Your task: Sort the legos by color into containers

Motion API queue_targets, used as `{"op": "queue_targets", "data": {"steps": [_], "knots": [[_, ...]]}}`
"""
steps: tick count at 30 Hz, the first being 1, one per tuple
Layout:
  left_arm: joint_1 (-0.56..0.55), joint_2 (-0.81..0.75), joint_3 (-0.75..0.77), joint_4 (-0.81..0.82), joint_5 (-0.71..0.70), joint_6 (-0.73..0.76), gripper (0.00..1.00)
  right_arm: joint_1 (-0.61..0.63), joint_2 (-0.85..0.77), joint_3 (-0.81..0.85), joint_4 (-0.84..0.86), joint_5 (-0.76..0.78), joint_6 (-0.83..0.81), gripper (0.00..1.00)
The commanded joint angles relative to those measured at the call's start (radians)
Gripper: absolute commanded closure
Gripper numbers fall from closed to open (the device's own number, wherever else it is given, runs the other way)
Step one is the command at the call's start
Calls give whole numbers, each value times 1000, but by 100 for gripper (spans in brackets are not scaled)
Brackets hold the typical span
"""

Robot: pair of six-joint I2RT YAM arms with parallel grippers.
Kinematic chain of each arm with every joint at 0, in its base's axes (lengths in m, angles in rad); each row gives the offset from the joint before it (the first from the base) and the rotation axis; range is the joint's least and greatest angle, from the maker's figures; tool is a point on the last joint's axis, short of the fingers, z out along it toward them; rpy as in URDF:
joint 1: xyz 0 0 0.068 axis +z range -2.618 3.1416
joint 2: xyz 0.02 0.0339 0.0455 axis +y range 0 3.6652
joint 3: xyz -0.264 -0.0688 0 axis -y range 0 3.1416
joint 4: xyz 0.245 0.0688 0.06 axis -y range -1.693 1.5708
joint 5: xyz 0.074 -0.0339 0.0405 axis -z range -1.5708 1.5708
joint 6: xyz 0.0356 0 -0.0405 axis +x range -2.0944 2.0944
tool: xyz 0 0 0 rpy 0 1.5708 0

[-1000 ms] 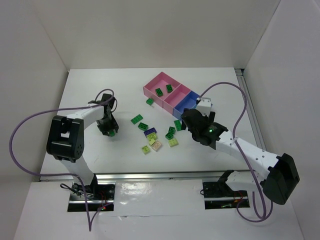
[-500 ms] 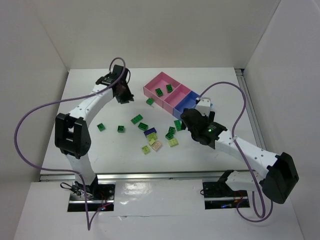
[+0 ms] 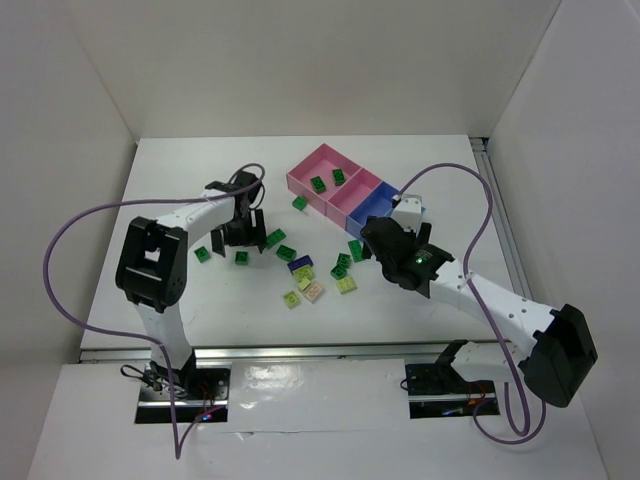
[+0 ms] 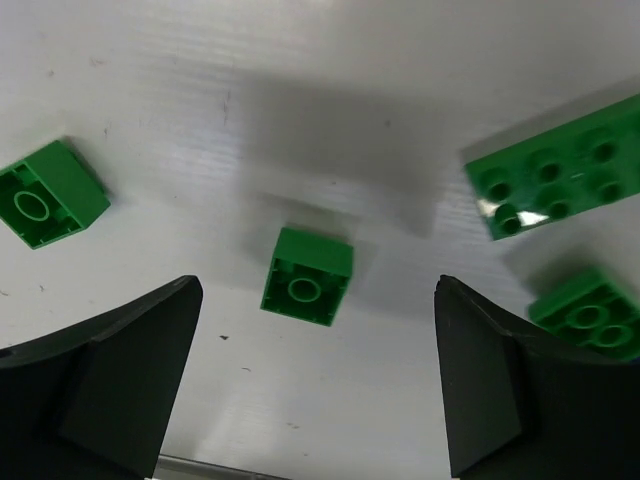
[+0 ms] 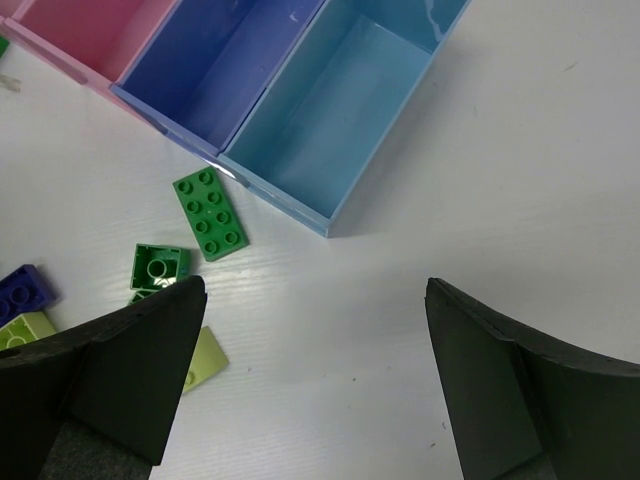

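Bricks are lying scattered across the middle of the table [image 3: 180,180], and I am working on the green ones. I am holding the left gripper [image 3: 243,230] low at the centre left of the overhead frame, fingers spread wide and carrying nothing. In the left wrist view a small green brick [image 4: 306,276] is sitting upside down, hollow side up, in the gap between the fingers and apart from both. Another green brick [image 4: 50,195] is lying at the left edge, and a long green brick [image 4: 555,180] at the upper right.

The bins are running diagonally across the upper centre of the overhead frame. The large pink bin [image 3: 325,160] is already holding two green bricks. After it come the small pink bin [image 3: 352,200] and the violet bin [image 3: 378,203]. In the right wrist view the light blue bin [image 5: 340,110] is showing nothing inside. The right gripper [image 5: 315,390] is likewise spread and empty, hovering just below the bins, with a flat green brick [image 5: 210,215] lying just beside their front wall.

I am judging this as the approach to a pick. The next move is calling for a straight descent so the fingers straddle the small brick, a firm close, then a carry toward the upper centre to the large pink bin. The brick is tiny and could skid or tip if one finger arrives first.
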Motion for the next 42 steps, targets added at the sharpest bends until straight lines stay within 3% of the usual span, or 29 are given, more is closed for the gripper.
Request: {"op": "queue_targets", "data": {"steps": [1,6,11,14,17,21,22,23,26,28,32,38,40,42], "knots": [[10,-25,-39,10,4,89,0,-5,8,36,24,11,8,2],[54,21,-59,32,44,69,9,-5,8,36,24,2,8,2],[74,39,-79,50,121,78,33,-5,8,27,14,13,18,1],[74,39,-79,61,133,78,42,-5,-1,27,14,22,18,1],[74,64,-69,61,142,69,43,-5,-1,27,14,22,7,1],[74,64,-59,41,165,60,61,-5,-1,36,4,43,-4,1],[74,55,-44,41,174,60,75,-5,-1,36,4,43,-4,1],[74,44,-27,41,206,60,81,-5,-1,36,4,43,-4,1],[65,33,46,85,329,49,90,-5,-1,47,4,43,-4,1],[38,42,109,85,349,37,92,-5,-1,61,-19,52,-4,1],[-27,107,375,64,349,18,92,-5,-42,61,-33,72,5,1],[-56,330,704,97,444,-58,92,4,-82,33,-113,95,65,1],[-56,427,772,142,540,-115,89,4,-99,33,-146,95,111,1],[-56,491,850,242,598,-158,69,4,-137,24,-156,86,146,1]]}}
